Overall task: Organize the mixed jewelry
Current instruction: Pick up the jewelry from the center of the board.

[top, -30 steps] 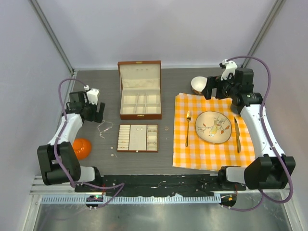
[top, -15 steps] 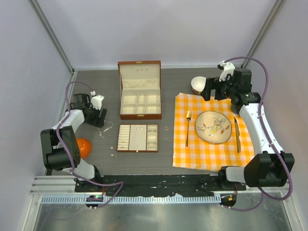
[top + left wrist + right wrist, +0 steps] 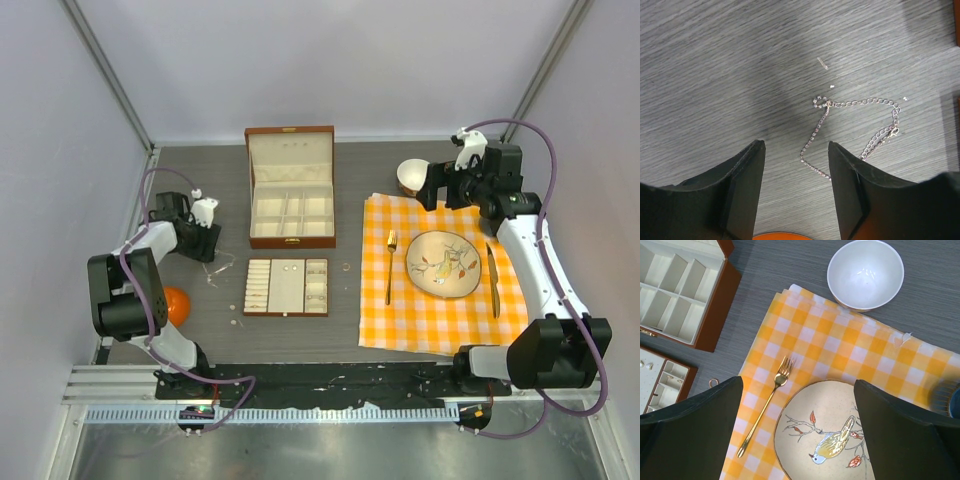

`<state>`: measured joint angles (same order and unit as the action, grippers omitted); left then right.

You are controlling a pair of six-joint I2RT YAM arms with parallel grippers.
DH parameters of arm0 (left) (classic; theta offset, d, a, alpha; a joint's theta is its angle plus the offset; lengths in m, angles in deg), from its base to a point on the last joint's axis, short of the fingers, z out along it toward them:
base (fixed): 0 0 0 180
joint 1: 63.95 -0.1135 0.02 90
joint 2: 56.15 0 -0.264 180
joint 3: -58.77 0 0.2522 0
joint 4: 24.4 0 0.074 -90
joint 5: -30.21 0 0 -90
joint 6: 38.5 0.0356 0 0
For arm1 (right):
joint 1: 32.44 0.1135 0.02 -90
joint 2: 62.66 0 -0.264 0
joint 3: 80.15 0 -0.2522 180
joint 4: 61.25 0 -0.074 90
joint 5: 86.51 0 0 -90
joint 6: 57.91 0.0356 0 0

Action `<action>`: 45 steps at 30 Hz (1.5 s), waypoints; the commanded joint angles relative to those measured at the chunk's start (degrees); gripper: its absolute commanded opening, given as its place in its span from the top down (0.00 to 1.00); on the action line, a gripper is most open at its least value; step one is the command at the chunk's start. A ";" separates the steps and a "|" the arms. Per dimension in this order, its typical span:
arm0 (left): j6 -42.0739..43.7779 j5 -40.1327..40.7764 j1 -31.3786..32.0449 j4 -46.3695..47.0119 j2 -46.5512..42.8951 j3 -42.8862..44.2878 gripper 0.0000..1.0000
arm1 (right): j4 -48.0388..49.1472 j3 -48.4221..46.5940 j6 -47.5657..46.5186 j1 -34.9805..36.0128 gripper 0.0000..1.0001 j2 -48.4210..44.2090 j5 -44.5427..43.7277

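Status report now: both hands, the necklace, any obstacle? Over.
Left hand open, low over necklace. Right hand open above plate. Necklace flat on table, not gripped. No obstacle seen.

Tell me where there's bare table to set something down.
Widest bare table: the far stretch left of the box. Also the near strip in front of the tray, toward the cloth. Crowded: left of the tray, where the chain and loose bits lie by the left tool; a ring sits between tray and cloth.
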<state>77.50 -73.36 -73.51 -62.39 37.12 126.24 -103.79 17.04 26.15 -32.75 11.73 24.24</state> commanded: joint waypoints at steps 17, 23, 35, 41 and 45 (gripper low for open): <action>1.95 0.29 1.30 2.26 2.70 0.51 0.52 | 1.70 0.15 -0.75 0.32 0.00 -0.30 1.13; 2.39 1.61 2.00 3.13 3.40 0.08 0.55 | 1.70 0.15 -0.66 0.32 0.00 -0.30 1.22; 4.76 0.73 2.09 0.15 8.15 2.44 0.86 | 1.70 0.33 -0.75 0.32 0.00 -0.56 1.57; 5.47 0.03 2.09 -1.35 9.29 3.50 0.97 | 1.62 0.24 -0.83 0.32 0.00 -0.56 1.57; 5.55 -0.67 2.09 -2.13 8.68 3.50 1.00 | 1.53 0.24 -0.83 0.32 0.00 -0.47 1.57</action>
<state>81.55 -73.33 -71.55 -63.27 42.92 130.72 -103.76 17.56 25.96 -32.75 11.73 24.88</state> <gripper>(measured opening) 0.014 0.996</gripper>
